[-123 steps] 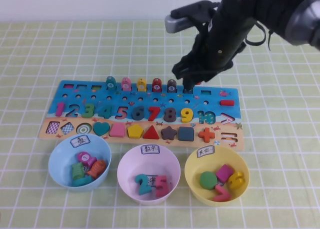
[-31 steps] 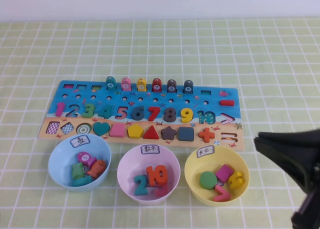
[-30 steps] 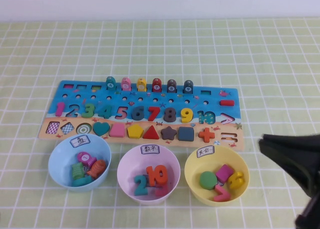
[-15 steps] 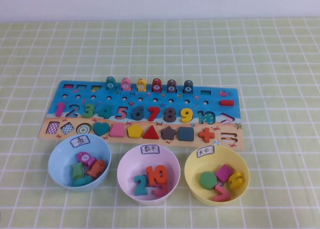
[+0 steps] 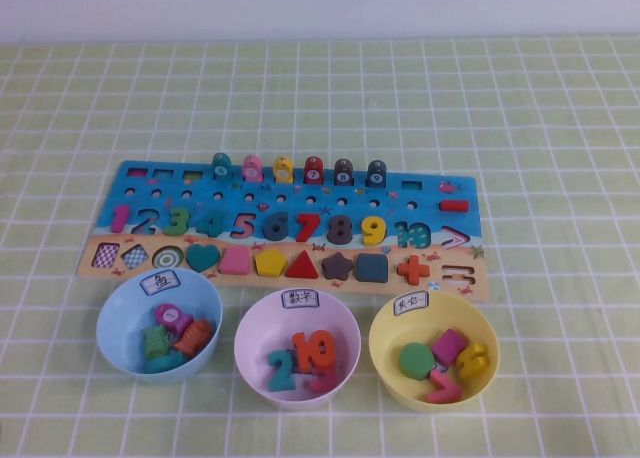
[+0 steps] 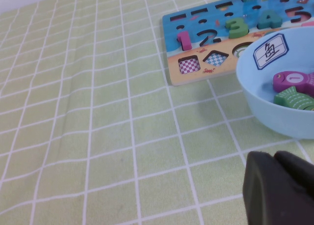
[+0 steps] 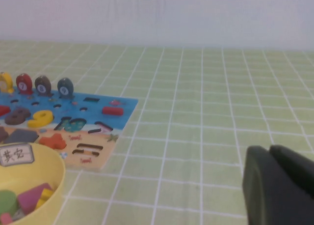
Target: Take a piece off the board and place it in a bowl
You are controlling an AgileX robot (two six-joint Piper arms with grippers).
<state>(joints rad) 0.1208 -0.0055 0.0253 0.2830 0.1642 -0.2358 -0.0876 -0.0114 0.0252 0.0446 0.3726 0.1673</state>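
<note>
The orange-red "10" piece (image 5: 314,350) lies in the pale pink bowl (image 5: 262,323), leaning beside a teal "2". The long wooden board (image 5: 100,270) sits behind the three bowls, its "10" slot (image 5: 412,234) bare. Neither arm shows in the high view. My left gripper (image 6: 274,158) is shut and holds nothing, low over the cloth near the light blue bowl (image 6: 255,95). In the right wrist view my right gripper (image 7: 271,151) is shut and holds nothing, out to the right of the board's end (image 7: 100,158).
The light blue bowl (image 5: 120,308) holds fish pieces and the yellow bowl (image 5: 480,328) holds shapes and numbers. A green checked cloth (image 5: 550,128) covers the table. Several pegs (image 5: 283,168) stand along the board's far edge.
The right arm has pulled back out of the high view at the lower right. The "10" is now in the pink bowl. Earlier the arm was over the board.
</note>
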